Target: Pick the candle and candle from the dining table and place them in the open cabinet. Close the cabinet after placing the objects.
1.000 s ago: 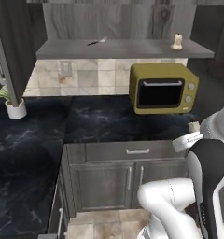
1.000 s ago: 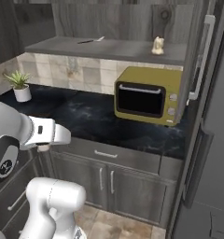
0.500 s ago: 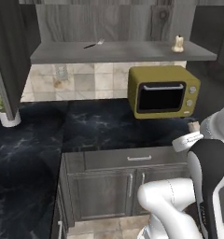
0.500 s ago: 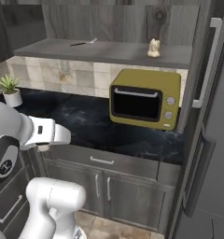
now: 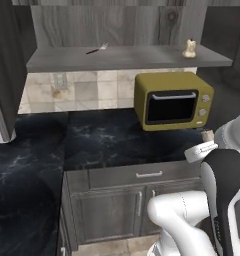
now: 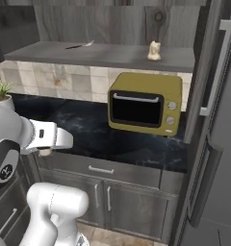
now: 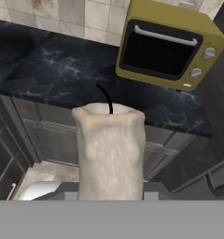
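Left base view: one candle (image 5: 190, 48) stands upright on the shelf (image 5: 127, 59) of the open cabinet, near its right end, with a thin dark utensil (image 5: 96, 49) lying well to its left. Below sits a yellow microwave (image 5: 172, 101) on the black bench (image 5: 107, 140). A small cream lump, apparently the second candle (image 5: 207, 135), peeks out beside the arm's wrist at the right edge.

Right base view: the shelved candle (image 6: 154, 50) stands above the microwave (image 6: 145, 104). The open cabinet door (image 6: 210, 67) with its bar handle hangs at the right. The arm's wrist reaches left of the bench (image 6: 112, 134).

Hand view: the second candle (image 7: 111, 149) rises big and close from the bottom edge, black wick on top. The end effector's tips show on either side of it; it is kept wide apart by this candle, held low on its body.

The candle is likely light, stiff wax, a little slick and prone to dent at the flared rim, so the solid body is the sound place to hold.
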You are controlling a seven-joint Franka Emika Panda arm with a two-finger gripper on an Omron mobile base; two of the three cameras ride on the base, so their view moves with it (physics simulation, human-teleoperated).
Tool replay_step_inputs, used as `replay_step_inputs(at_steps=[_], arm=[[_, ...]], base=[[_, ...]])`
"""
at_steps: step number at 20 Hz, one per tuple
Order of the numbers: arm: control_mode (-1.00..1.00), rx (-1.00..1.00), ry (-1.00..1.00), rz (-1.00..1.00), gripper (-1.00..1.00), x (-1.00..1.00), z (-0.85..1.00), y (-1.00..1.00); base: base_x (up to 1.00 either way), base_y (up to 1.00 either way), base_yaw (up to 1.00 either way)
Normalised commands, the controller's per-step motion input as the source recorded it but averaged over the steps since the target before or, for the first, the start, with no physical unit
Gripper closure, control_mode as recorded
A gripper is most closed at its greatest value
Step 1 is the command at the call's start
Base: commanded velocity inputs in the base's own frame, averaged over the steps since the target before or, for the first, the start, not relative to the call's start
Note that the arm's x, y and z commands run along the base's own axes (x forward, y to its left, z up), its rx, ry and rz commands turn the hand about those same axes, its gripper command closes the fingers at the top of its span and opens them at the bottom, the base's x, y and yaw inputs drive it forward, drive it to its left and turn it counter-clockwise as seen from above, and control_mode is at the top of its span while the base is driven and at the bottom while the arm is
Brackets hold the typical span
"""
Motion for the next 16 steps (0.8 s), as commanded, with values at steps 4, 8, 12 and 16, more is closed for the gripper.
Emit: replay_step_inputs(at_steps=[4,8,12,16], arm=[[1.00,0.00,0.00,0.00,1.00,0.00,0.00,0.00],[1.00,0.00,0.00,0.00,1.00,0.00,0.00,0.00],[1.00,0.00,0.00,0.00,1.00,0.00,0.00,0.00],[1.00,0.00,0.00,0.00,1.00,0.00,0.00,0.00]], base=[[0.27,0.23,-0.09],[0.26,0.24,-0.09],[0.28,0.30,-0.09],[0.33,0.35,-0.08]])
